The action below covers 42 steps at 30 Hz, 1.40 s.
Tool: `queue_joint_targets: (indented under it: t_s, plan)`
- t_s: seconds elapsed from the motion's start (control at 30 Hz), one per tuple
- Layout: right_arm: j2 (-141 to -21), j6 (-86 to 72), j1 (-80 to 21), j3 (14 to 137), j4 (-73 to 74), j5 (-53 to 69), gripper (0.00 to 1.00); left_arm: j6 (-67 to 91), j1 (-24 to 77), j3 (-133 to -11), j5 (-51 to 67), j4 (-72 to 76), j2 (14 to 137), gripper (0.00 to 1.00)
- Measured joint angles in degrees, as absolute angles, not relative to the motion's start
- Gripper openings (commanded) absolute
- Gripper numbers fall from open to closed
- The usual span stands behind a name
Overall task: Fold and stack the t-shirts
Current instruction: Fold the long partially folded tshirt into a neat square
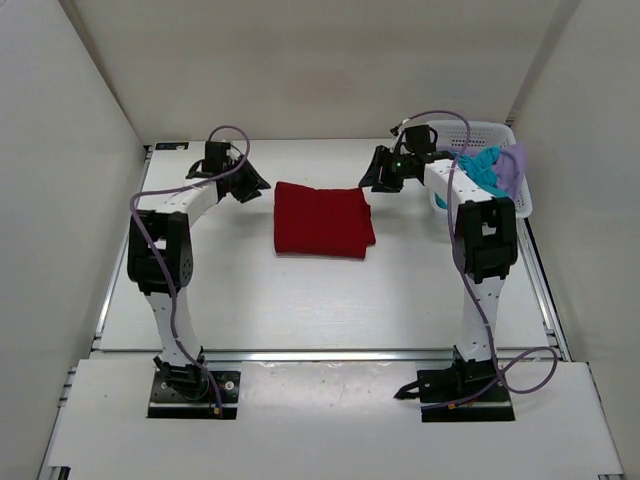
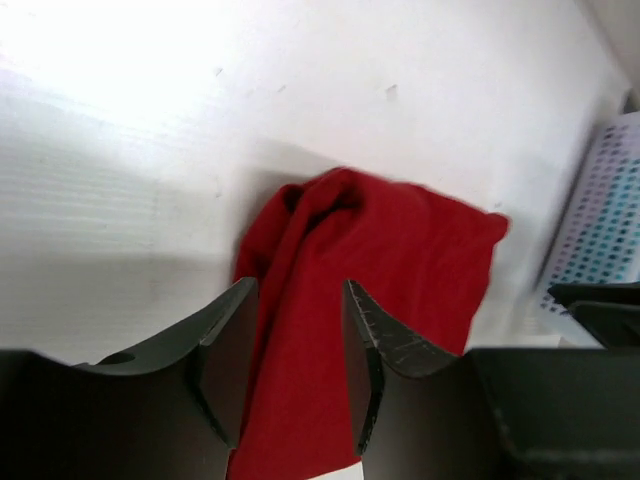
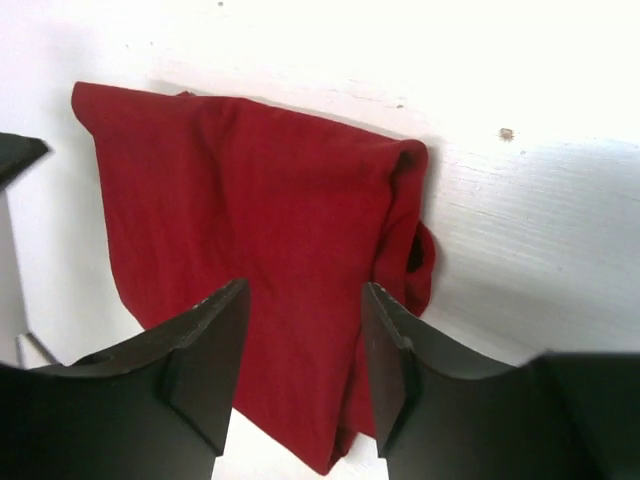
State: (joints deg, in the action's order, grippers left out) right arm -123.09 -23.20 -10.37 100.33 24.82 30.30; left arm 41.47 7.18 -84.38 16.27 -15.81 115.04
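The red t-shirt [image 1: 322, 220] lies folded into a rectangle on the white table, at the middle rear. My left gripper [image 1: 250, 185] hovers just off its left edge, jaws open and empty, with the red cloth [image 2: 400, 250] seen below and beyond the fingers. My right gripper [image 1: 375, 178] hovers off the shirt's upper right corner. It is open too, with nothing between its fingers, and the red shirt [image 3: 250, 200] lies flat beneath it. The teal-blue t-shirt [image 1: 482, 168] and the lavender t-shirt [image 1: 512, 168] sit bunched in the basket at the right rear.
A white mesh basket [image 1: 480, 127] stands at the back right corner, behind the right arm; its perforated wall [image 2: 605, 220] shows in the left wrist view. White walls enclose the table on the left, right and back. A metal rail runs along the near edge.
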Motion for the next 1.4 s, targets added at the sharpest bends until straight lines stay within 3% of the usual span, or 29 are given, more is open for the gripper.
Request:
queue_joint_targets:
  t_s: [0.07,0.17,0.27,0.5,0.8,1.03,1.2,1.4]
  plan:
    - [-120.79,-22.31,-11.27,99.2,24.36,28.73,0.21,41.63,7.66,-83.33,15.4,-14.48,112.27,0.49]
    - [-113.99,-22.33,-13.89,90.94,20.56,27.88,0.06,41.65,10.96,-77.47,14.66,-9.65,105.49,0.48]
    - [-106.69,-23.29,-17.96,77.97,14.63,28.1,0.0,42.11,16.75,-69.63,14.9,-4.25,100.79,0.44]
    - [-109.58,-25.26,-21.3,64.14,7.2,28.84,0.0,47.16,18.2,-54.35,21.58,7.25,108.14,0.33]
    - [-106.89,-27.51,-20.6,55.59,-2.0,30.92,0.0,52.51,15.97,-38.35,22.5,14.06,95.53,0.36]
    - [-104.44,-26.46,-20.93,58.63,0.84,30.98,0.0,51.83,15.9,-48.56,21.37,11.2,95.37,0.34]
    - [-108.05,-26.37,-20.34,64.95,-0.32,31.55,0.0,51.31,13.06,-58.87,21.45,11.68,103.85,0.31]
    - [-114.39,-27.03,-19.0,66.28,-1.23,31.73,0.0,51.42,6.42,-59.75,22.06,10.37,113.58,0.25]
